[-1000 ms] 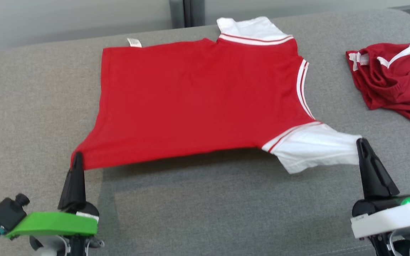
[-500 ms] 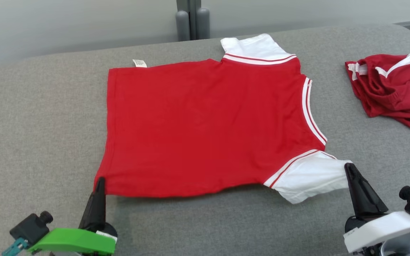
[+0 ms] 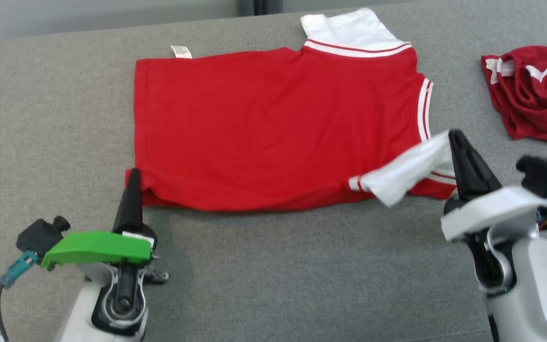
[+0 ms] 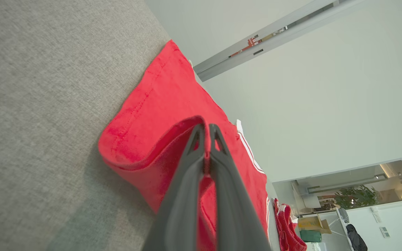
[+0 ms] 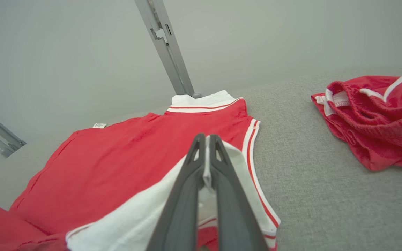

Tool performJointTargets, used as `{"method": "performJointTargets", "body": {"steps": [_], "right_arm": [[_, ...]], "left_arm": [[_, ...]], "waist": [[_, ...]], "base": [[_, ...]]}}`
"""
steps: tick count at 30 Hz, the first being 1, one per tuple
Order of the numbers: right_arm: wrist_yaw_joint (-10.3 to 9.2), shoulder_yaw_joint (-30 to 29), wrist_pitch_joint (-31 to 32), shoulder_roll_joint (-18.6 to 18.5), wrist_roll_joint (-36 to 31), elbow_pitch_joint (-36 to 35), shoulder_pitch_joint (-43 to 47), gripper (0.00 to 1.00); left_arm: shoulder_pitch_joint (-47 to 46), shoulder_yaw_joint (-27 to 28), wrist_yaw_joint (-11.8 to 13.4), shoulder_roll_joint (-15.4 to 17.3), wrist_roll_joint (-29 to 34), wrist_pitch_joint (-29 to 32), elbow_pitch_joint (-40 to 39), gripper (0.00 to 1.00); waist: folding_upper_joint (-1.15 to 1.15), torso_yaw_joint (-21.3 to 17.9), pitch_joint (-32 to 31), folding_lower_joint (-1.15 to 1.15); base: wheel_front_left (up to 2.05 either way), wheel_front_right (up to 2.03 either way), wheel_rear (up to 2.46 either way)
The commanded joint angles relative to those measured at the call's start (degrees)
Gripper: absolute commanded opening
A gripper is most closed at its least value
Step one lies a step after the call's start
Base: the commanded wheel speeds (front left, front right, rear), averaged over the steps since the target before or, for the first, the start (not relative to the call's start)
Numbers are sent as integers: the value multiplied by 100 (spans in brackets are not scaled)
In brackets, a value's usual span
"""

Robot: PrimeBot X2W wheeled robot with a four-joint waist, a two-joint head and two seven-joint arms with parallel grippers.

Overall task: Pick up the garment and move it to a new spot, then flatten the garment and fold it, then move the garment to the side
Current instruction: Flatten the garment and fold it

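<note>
Cropping at the frame's right edge, a red heap [image 3: 534, 95] | garment [image 3: 273, 133] on grey bench [image 3: 302, 275] | my left claw [image 3: 133, 172] pinched tight on its hem corner [image 3: 146, 189] | right claw [image 3: 453, 134] clamped on raised white sleeve [image 3: 406, 173].

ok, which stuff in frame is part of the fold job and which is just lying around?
Job:
- red shirt, spread on the grey surface
- left gripper, shut on its near hem corner
- right gripper, shut on its lifted white sleeve

Lying about:
- crumpled red garment, far right, untouched
</note>
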Motion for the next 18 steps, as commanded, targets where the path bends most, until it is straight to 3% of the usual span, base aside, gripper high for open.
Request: {"method": "performJointTargets", "body": {"steps": [1, 6, 18], "right_arm": [[-7, -9, -22, -23, -56, 164, -243, 0], [-7, -1, -87, -22, -181, 982, -1113, 0], [-7, -18, -499, -23, -637, 2954, -2616, 0]], "left_arm": [[-195, 64, 34, -20, 22, -57, 124, 0], [-642, 180, 161, -144, 29, -172, 621, 0], [-1302, -8, 56, -246, 246, -192, 1296, 0]], "waist": [[0, -23, 155, 0], [0, 23, 356, 0], [0, 173, 627, 0]], "base": [[0, 0, 0], [0, 0, 0], [0, 0, 0]]}}
